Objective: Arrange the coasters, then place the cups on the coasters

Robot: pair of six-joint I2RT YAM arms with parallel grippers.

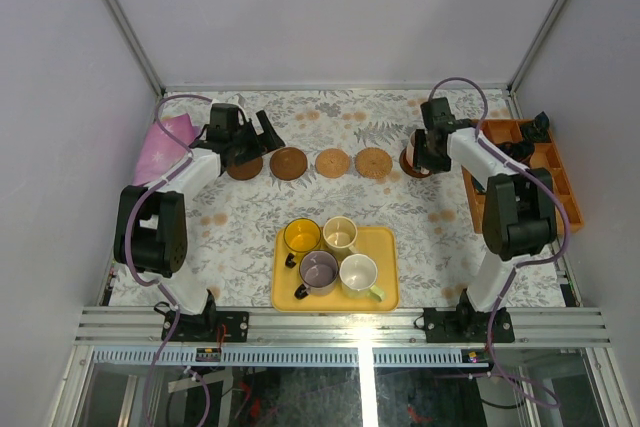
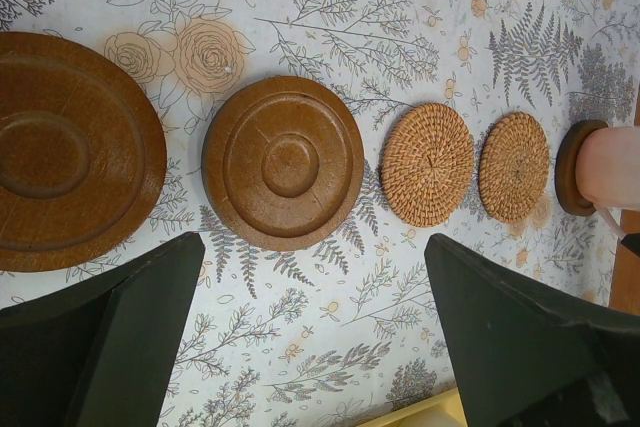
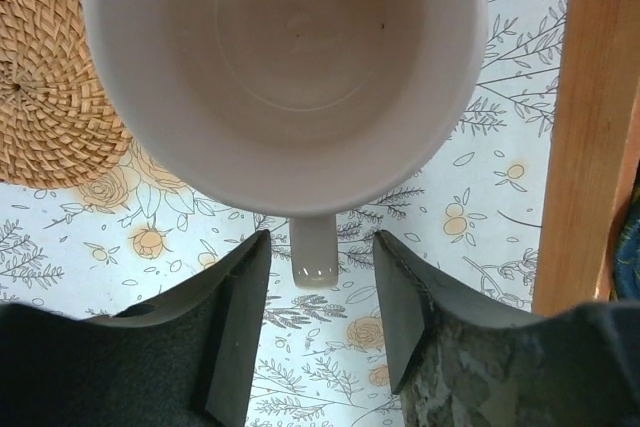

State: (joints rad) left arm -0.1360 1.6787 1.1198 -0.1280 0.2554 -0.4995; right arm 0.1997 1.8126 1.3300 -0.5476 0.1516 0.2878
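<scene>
Five coasters lie in a row across the table: two dark brown ones [image 2: 60,152] [image 2: 285,162], two tan woven ones [image 2: 428,164] [image 2: 514,167], and a third dark brown one [image 2: 567,167] at the right end. The pink cup [image 3: 290,57] stands on that last coaster. My right gripper [image 3: 320,247] is open, its jaws on either side of the cup's handle with a gap on both sides. My left gripper [image 2: 315,267] hangs wide open and empty over the row's left end. The yellow [image 1: 301,237], cream [image 1: 340,235], purple [image 1: 319,270] and pale green [image 1: 358,274] cups sit on the yellow tray [image 1: 385,297].
An orange divided tray [image 1: 565,187] runs along the right edge, close beside the right arm and the pink cup. A purple cloth [image 1: 165,142] lies at the back left. White walls close the table in at the sides and back.
</scene>
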